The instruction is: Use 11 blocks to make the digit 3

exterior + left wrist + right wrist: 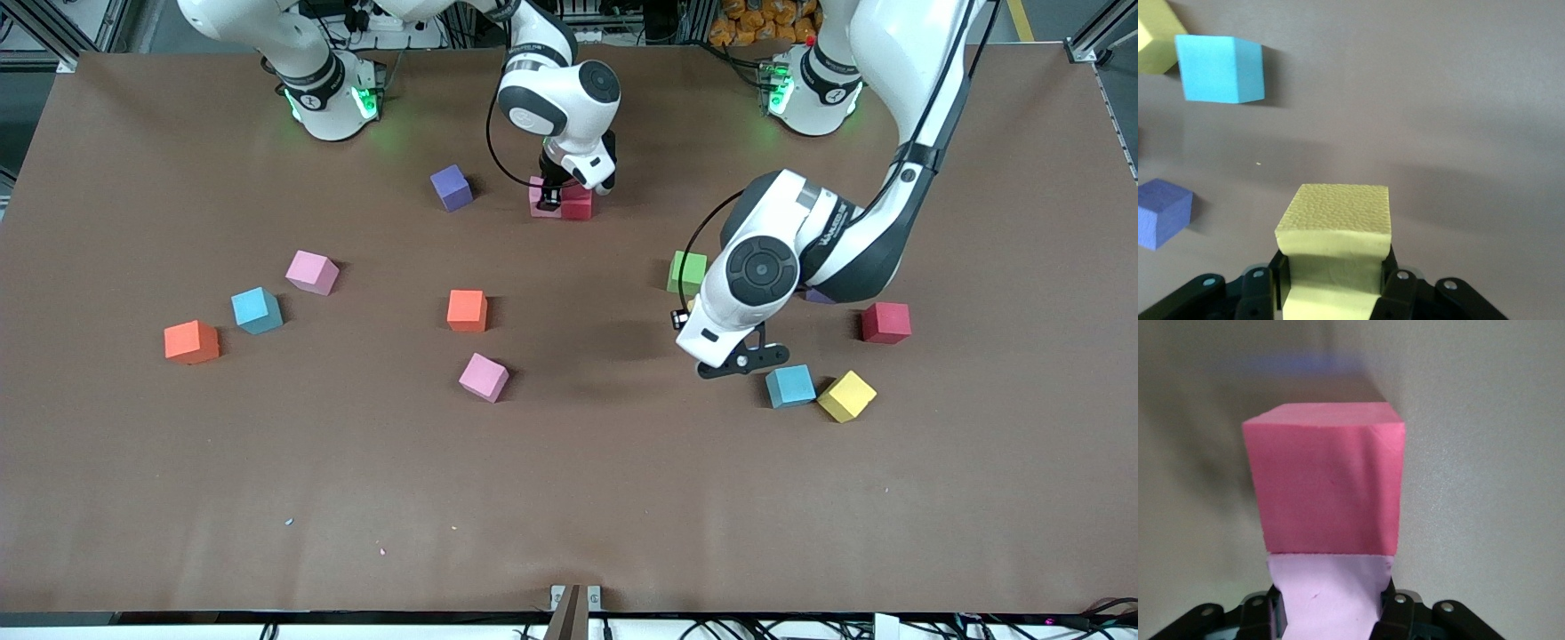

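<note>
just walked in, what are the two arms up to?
Both hands are shut on blocks. The right hand is down at the table holding a pink block pressed against a red block, near the robots' bases. The left hand grips a yellow block above the table, near the green block. The other blocks lie scattered; no digit yet.

We see a brown matte tabletop point(569, 498) bearing small foam cubes. Toward the right arm's end lie an orange cube point(191, 342), a blue cube point(257, 310) and a pink cube point(312, 272). Midway lie a purple cube point(452, 188), a pale pink cube point(536, 203) touching a red cube point(580, 204), a second orange cube point(467, 310) and a nearer pink cube point(484, 377). Toward the left arm's end lie a green cube point(687, 272), a dark red cube point(885, 322), and a second blue cube point(790, 386) just beside a yellow cube point(846, 396).
</note>
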